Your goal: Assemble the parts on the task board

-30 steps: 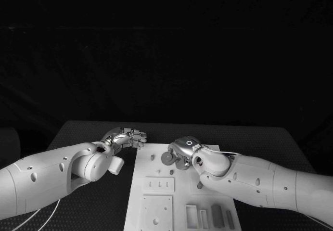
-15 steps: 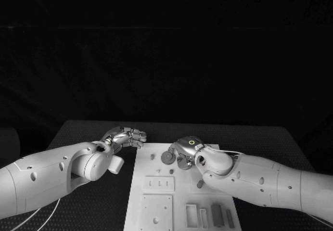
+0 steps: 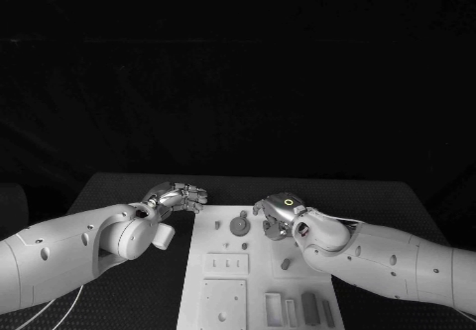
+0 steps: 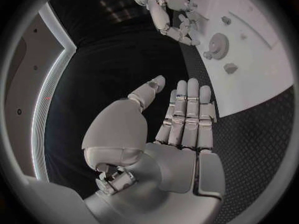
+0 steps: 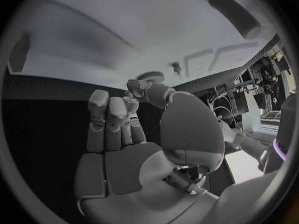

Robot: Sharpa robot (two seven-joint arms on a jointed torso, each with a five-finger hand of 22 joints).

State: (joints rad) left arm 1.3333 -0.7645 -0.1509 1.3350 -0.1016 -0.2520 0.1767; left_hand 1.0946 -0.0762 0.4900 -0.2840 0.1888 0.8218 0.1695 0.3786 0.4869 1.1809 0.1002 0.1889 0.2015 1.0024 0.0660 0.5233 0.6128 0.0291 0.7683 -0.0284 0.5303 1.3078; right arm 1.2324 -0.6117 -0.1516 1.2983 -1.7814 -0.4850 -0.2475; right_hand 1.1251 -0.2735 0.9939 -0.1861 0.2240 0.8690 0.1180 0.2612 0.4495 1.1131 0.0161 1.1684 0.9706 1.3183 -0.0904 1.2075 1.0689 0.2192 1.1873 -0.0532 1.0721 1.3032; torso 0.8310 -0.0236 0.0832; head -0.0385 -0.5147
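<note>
While the left hand (image 3: 177,197) hangs over the black table (image 3: 119,185) just off the task board's (image 3: 223,275) far left corner, at about ten o'clock from the board's middle, its fingers (image 4: 187,112) lie straight and pressed side by side, the thumb standing a little apart, and nothing is in them. The right hand (image 3: 278,214) sits over the board's far end, at roughly one o'clock from its middle. Its fingers (image 5: 111,115) are bent inward and held close together, with the thumb tip beside a round ridged part (image 5: 149,76) near the board's edge; whether it touches that part cannot be told. On the board, a round gear-like part (image 3: 239,225) lies at twelve o'clock, just left of the right hand. Smaller parts sit near it, one (image 3: 285,263) toward three o'clock, and long pieces (image 3: 309,307) lie flat beside empty trays at about five o'clock.
</note>
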